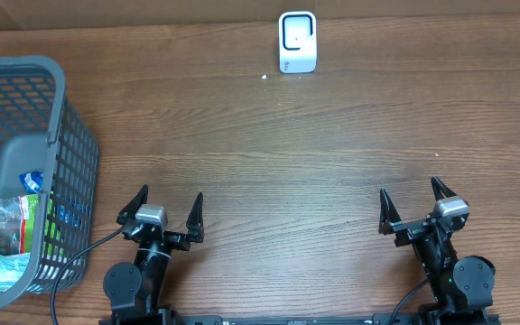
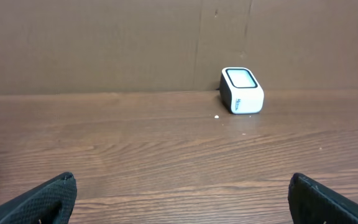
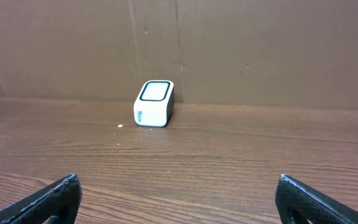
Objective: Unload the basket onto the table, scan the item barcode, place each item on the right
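Packaged items (image 1: pixel 7 230) sit in basket (image 1: pixel 59 108); left gripper (image 1: pixel 171 192) just right of basket, far nearer than right gripper (image 1: pixel 409 187); fingers on both apart, holding nothing

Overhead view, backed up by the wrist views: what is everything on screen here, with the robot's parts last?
barcode scanner: one, white with a dark-rimmed window, far edge of the table, near the middle
basket: one, grey plastic mesh, left edge of the table
packaged items: count unclear, clear, green and blue wrappers, inside the basket
speck: one, white, on the table just left of the scanner
table: one, brown wood grain
cardboard wall: brown, behind the scanner
left tool: one, black, open, empty, near edge, beside the basket
right tool: one, black, open, empty, near edge
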Available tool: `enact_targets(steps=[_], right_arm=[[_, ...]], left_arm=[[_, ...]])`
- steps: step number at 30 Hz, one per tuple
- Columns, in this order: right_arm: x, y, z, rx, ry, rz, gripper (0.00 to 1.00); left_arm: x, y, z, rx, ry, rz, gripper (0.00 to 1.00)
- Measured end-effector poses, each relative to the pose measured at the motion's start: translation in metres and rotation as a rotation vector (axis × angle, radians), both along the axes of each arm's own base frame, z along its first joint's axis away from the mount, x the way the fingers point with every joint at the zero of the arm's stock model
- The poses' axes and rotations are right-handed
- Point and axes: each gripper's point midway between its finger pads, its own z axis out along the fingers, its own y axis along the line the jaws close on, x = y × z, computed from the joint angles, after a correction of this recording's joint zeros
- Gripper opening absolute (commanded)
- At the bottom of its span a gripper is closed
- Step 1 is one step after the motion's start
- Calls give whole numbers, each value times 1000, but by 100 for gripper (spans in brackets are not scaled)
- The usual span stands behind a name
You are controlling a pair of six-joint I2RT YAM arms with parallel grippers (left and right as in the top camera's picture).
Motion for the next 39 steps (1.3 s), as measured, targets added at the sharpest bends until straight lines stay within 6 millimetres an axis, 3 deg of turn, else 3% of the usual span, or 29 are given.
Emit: enact_targets(steps=[18, 30, 39], right_arm=[[0, 0, 0, 0, 0, -1, 100], [0, 0, 0, 0, 0, 0, 100], [0, 0, 0, 0, -1, 0, 100]], left_arm=[[-5, -1, 4, -117, 64, 6, 100], [-23, -1, 70, -122, 211, 30, 100], [-23, 0, 116, -117, 364, 34, 100]])
